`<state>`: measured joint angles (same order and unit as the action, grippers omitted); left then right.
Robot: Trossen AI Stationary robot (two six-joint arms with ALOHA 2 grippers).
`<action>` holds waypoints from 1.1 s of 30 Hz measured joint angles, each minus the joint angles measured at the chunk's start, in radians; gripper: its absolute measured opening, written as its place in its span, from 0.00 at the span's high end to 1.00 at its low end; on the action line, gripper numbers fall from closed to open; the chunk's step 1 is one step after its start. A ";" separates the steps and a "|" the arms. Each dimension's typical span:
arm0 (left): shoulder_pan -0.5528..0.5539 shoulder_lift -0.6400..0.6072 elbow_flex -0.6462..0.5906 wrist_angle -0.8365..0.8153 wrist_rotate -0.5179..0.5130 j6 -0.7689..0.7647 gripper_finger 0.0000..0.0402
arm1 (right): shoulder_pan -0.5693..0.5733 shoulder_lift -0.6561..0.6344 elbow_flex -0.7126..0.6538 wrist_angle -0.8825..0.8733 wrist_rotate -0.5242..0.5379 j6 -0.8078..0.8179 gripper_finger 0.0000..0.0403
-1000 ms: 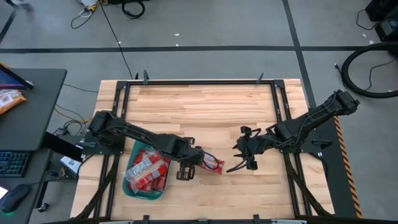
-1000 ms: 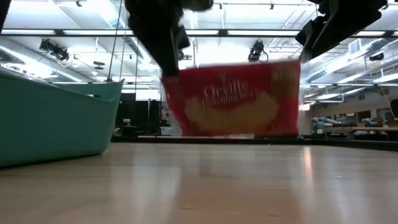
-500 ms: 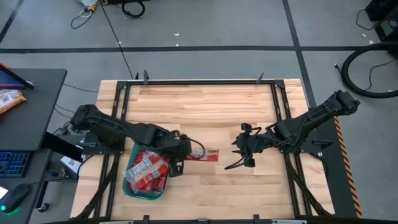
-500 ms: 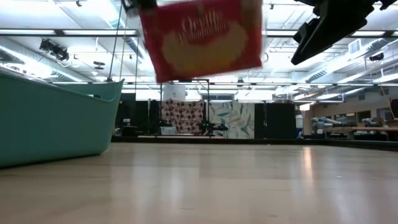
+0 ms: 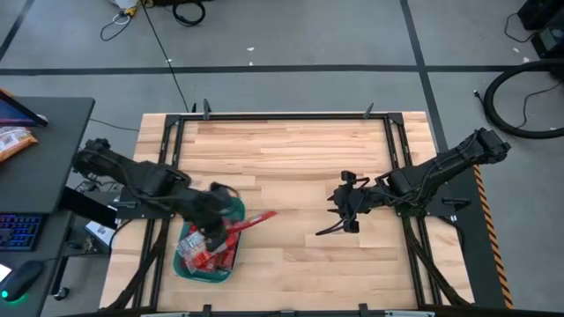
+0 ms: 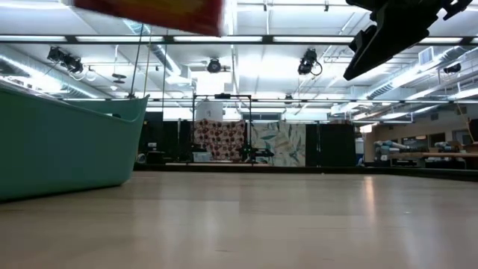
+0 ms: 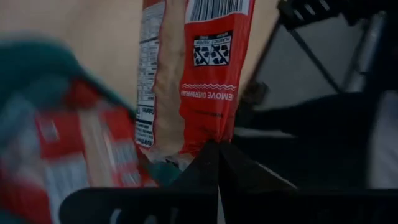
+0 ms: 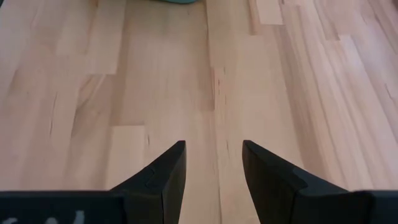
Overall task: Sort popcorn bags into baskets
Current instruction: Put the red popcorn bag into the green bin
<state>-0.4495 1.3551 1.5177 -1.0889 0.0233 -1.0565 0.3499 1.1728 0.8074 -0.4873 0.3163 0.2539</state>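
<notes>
One popcorn bag (image 5: 249, 222) is pinched shut in the left end effector (image 5: 217, 231), held over the right rim of the single teal basket (image 5: 231, 208) at the bench's (image 5: 300, 158) front-left corner. Several red packets (image 5: 201, 248) are piled inside; exact count unclear. Right end effector (image 5: 339, 214) is parted, empty, mid-bench.

A large red popcorn bag (image 5: 249, 221) hangs tilted over the right rim of the teal basket (image 5: 231, 208), which holds what look like several small red packets (image 5: 201, 249).
</notes>
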 joint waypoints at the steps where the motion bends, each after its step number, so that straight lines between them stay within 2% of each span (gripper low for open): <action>1: -0.016 -0.017 0.000 -0.009 0.020 -0.046 1.00 | -0.002 0.000 0.000 0.000 0.000 -0.003 0.60; 7: -0.124 -0.086 0.000 -0.054 0.054 -0.322 1.00 | -0.011 0.000 0.000 0.000 -0.001 -0.023 0.60; 13: -0.247 -0.093 0.001 -0.150 0.052 -0.558 1.00 | -0.013 0.000 0.000 -0.001 -0.002 -0.029 0.60; 21: -0.341 -0.074 -0.047 -0.262 -0.011 -0.858 1.00 | -0.017 0.000 0.000 -0.002 0.001 -0.044 0.60; 26: -0.338 -0.024 -0.099 -0.275 -0.029 -0.923 1.00 | -0.031 0.000 0.000 -0.002 0.001 -0.048 0.60; 33: -0.293 0.113 -0.135 -0.291 -0.013 -0.967 0.98 | -0.034 0.000 0.000 0.000 -0.003 -0.048 0.60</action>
<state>-0.7424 1.4681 1.3830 -1.3796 0.0106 -2.0240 0.3161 1.1728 0.8074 -0.4877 0.3129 0.2062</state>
